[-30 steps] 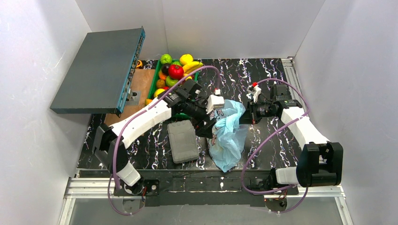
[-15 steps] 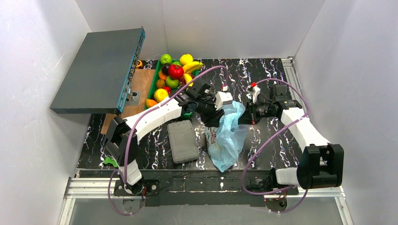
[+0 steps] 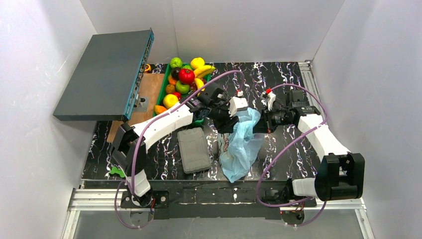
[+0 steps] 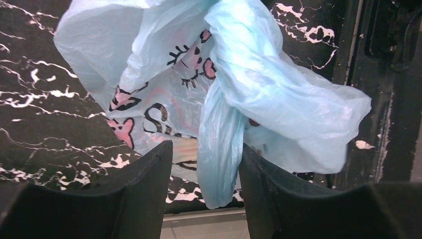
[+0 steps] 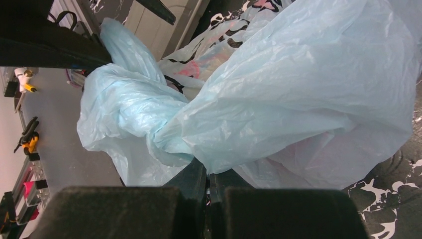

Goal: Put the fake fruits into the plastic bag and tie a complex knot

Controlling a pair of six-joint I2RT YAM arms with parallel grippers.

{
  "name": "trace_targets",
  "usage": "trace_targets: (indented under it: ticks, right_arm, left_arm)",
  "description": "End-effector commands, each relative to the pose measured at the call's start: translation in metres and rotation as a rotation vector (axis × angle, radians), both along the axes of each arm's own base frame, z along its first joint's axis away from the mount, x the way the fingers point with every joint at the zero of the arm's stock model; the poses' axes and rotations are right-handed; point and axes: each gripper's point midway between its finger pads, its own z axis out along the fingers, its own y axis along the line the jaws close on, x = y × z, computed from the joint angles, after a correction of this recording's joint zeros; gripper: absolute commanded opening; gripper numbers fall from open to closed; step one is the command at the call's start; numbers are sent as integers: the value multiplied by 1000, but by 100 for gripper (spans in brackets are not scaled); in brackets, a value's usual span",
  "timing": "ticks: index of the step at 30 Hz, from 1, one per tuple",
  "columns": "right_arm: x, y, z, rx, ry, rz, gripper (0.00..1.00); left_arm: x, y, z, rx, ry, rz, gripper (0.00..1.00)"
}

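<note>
The light-blue plastic bag [image 3: 241, 147] hangs crumpled at the table's middle, held up at its top. My right gripper [image 3: 259, 122] is shut on an upper edge of the plastic bag [image 5: 298, 84], pinched at the fingertips [image 5: 206, 167]. My left gripper [image 3: 230, 124] is at the bag's upper left. In the left wrist view its jaws [image 4: 205, 145] stand open around a hanging fold of the plastic bag [image 4: 278, 84]; the fold rests against the right finger, with a gap at the left one. The fake fruits [image 3: 185, 77] are piled in a green tray at the back. No knot is in view.
A grey ribbed case [image 3: 194, 149] lies flat left of the bag. The green tray [image 3: 161, 90] sits beside a wooden board [image 3: 152, 84]. A large dark grey panel [image 3: 107, 74] leans at the back left. White walls enclose the table.
My left arm swung right and away from me to the bag's top, and its jaws narrowed around a fold. The right gripper stayed shut on the bag.
</note>
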Motion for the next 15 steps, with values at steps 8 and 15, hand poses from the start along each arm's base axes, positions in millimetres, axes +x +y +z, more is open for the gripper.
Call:
trace_targets:
  ticks: [8, 15]
  right_arm:
    - [4, 0, 14, -11, -73, 29, 1]
    - [5, 3, 21, 10, -79, 31, 1]
  left_arm:
    - [2, -8, 52, -65, -150, -152, 43]
    - [6, -10, 26, -14, -88, -116, 49]
